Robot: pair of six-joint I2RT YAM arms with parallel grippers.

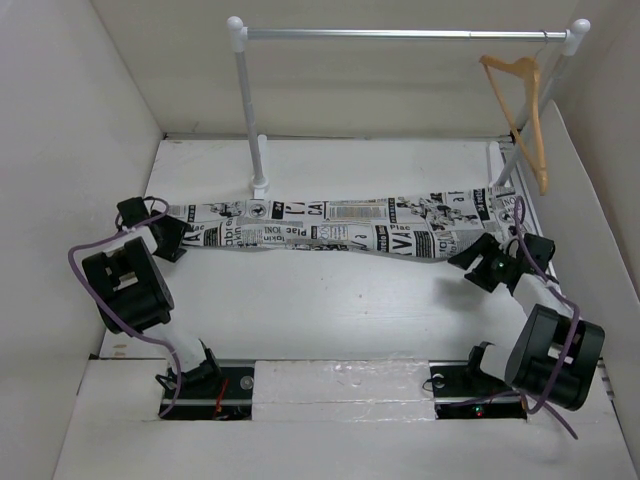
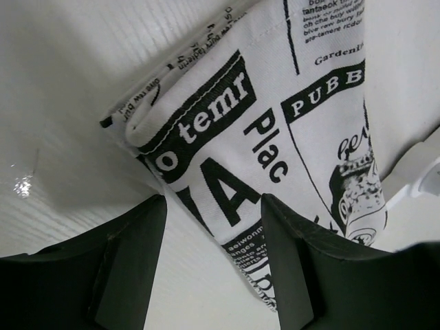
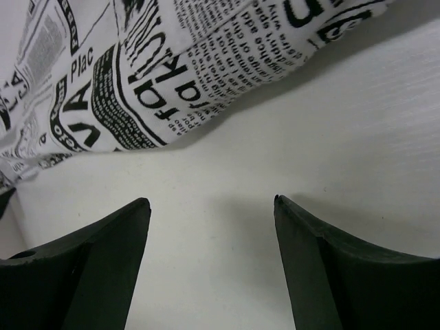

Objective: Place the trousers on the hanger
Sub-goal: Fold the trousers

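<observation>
The trousers (image 1: 340, 226), white fabric printed all over with black newspaper text and pictures, lie flat on the table (image 1: 330, 300) as one long, narrow band running left to right. The hanger (image 1: 537, 125), light tan wood with a thin metal hook, hangs tilted from the right end of the silver rail (image 1: 400, 34).

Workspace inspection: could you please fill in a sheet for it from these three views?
Surface: white table, bare in front of the cloth.
Job's things: trousers lie flat in a long band across the table; hanger hangs at the right end of the rail, with nothing on it.
Clutter: nothing seen.
Grippers: left gripper open, straddling the trousers' end; right gripper open, with only bare table between its fingers and the trousers just ahead.
Cables: a purple cable loops along the left arm and another along the right arm, both clear of the cloth.
Surroundings: white walls on three sides.
</observation>
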